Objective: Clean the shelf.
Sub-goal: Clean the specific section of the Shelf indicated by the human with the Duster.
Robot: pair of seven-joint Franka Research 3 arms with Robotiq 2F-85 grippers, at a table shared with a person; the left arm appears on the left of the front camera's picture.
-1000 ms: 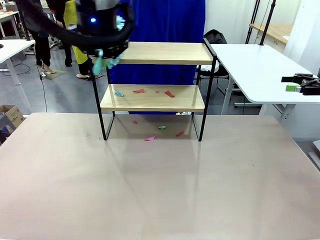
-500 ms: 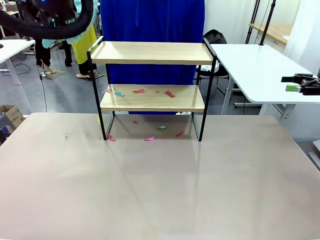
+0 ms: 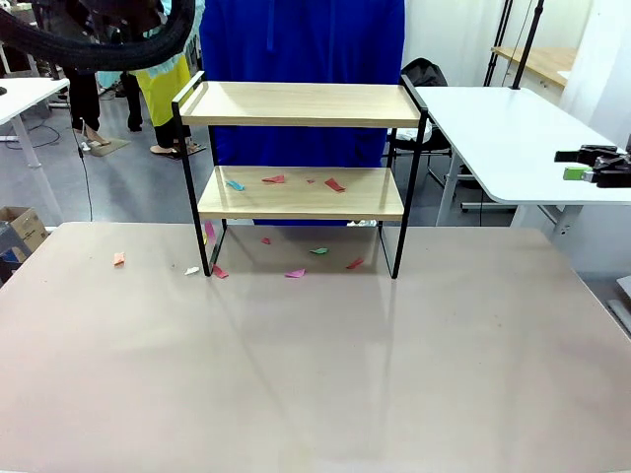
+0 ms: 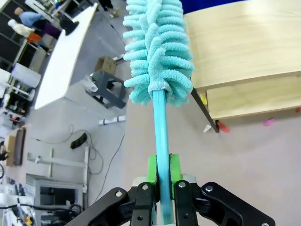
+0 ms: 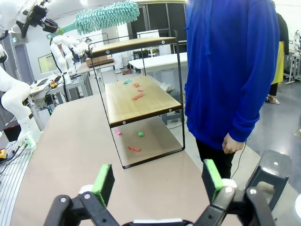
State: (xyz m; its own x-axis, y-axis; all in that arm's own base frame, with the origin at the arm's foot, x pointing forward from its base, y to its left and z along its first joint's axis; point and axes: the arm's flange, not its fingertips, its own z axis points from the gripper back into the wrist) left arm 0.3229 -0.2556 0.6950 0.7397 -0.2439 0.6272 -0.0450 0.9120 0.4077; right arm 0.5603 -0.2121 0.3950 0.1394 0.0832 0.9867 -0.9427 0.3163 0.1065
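Running crosswise, the shelf faces the robot.

Tip of duster cut off by top edge, left arm blurred, cropped at corner, person cropped above shoulders.

Before me the shelf stands upright at the far edge of the table: two wood boards, black frame, scraps on the lower.
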